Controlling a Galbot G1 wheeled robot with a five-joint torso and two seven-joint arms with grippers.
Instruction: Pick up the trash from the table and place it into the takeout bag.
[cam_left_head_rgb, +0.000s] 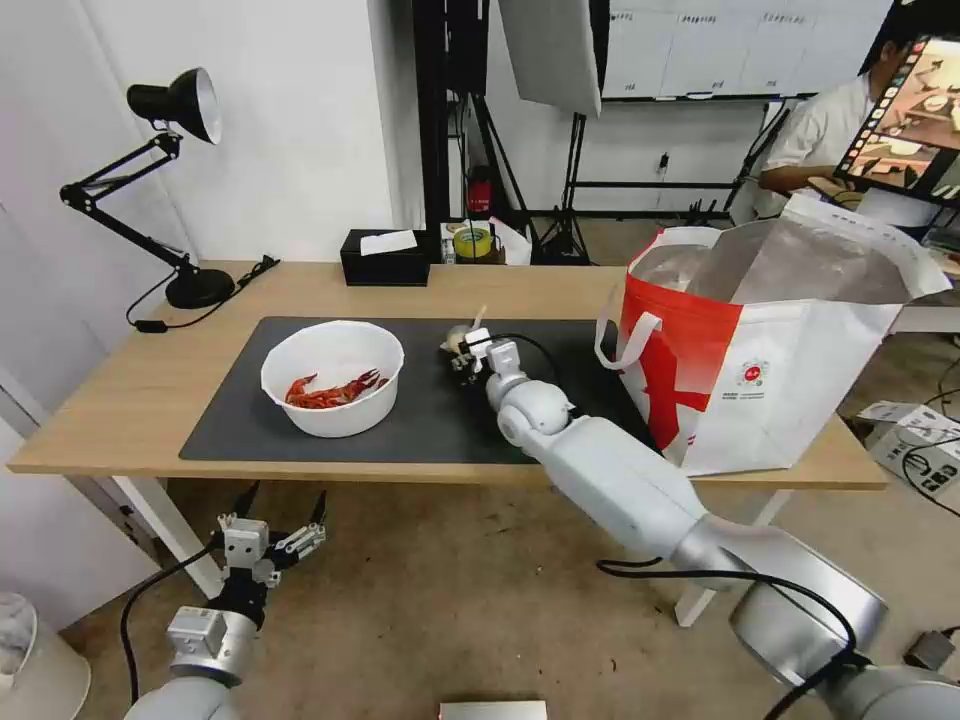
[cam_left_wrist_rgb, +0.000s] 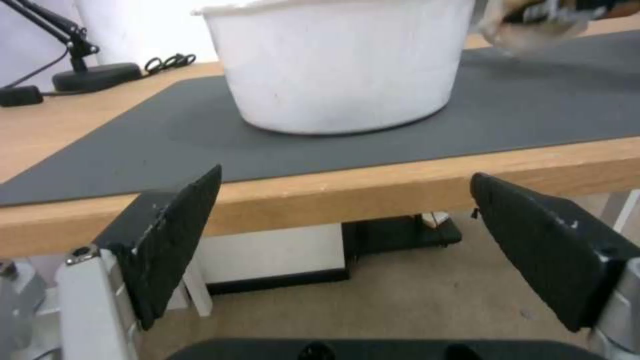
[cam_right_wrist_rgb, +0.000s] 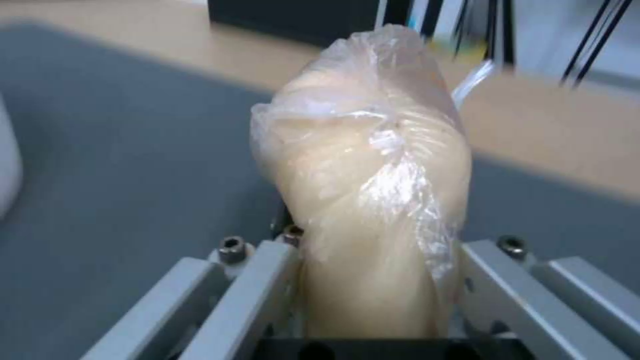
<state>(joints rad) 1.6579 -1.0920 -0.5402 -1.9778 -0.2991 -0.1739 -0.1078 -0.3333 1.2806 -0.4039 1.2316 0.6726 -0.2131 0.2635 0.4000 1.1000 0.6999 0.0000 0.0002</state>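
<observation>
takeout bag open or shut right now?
Open. The takeout bag stands upright at the table's right end, its top spread wide with the silver foil lining showing. Contents cannot be told.

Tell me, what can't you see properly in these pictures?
- Right pincer, right wrist view: fingertips hidden behind the beige plastic bundle it clamps.
- White bowl, left wrist view: top cut off by the picture's edge, contents hidden by its wall.
- Takeout bag, head view: contents hidden by its walls.
</observation>
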